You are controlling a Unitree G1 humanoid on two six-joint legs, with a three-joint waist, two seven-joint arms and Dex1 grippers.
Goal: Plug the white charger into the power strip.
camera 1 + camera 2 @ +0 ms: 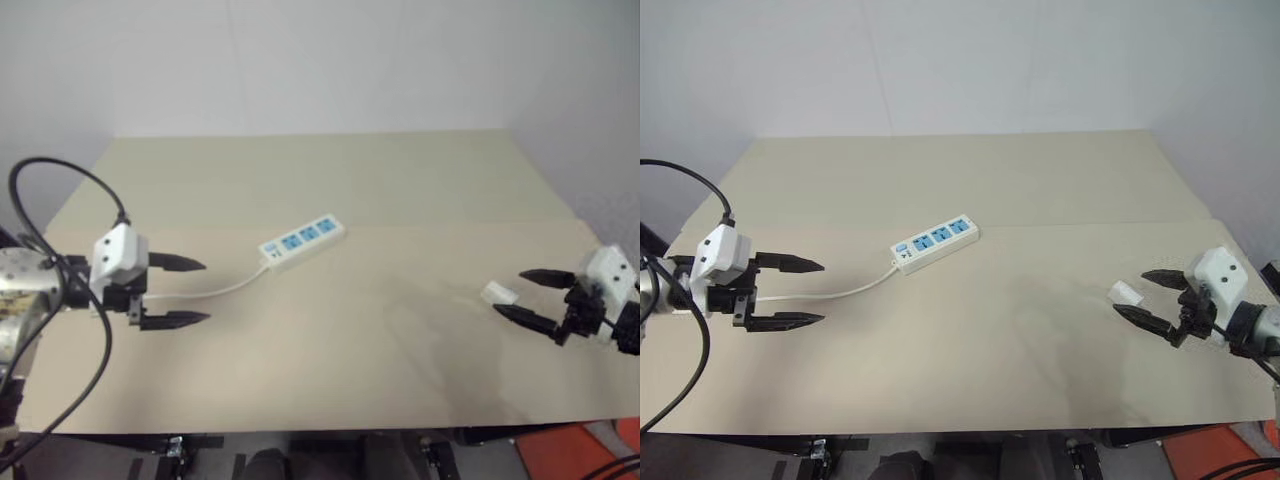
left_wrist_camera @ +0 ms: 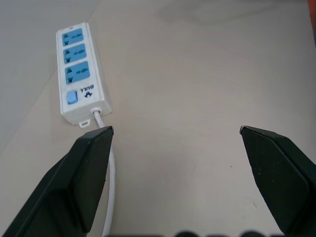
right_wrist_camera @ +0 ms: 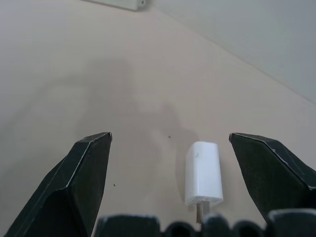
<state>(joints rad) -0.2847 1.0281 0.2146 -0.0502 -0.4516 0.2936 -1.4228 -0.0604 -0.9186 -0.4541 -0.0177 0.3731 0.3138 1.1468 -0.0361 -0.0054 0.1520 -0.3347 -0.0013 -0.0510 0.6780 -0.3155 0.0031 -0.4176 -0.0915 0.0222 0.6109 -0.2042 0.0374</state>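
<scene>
The power strip [image 1: 302, 241], a long white bar with three blue sockets, lies slantwise near the table's middle, and its thin white cord [image 1: 205, 292] trails toward my left gripper [image 1: 189, 292]. That gripper is open and hovers over the cord, a short way from the strip's switch end [image 2: 72, 98]. The white charger [image 1: 499, 293], a small boxy adapter, lies on the table at the right. My right gripper [image 1: 522, 294] is open, its fingertips just beside the charger; in the right wrist view the charger [image 3: 203, 173] lies between the spread fingers, untouched.
The beige table [image 1: 330, 180] ends at a pale wall behind. Its front edge runs along the bottom, with dark gear and an orange object [image 1: 570, 455] below it. Open tabletop lies between the strip and the charger.
</scene>
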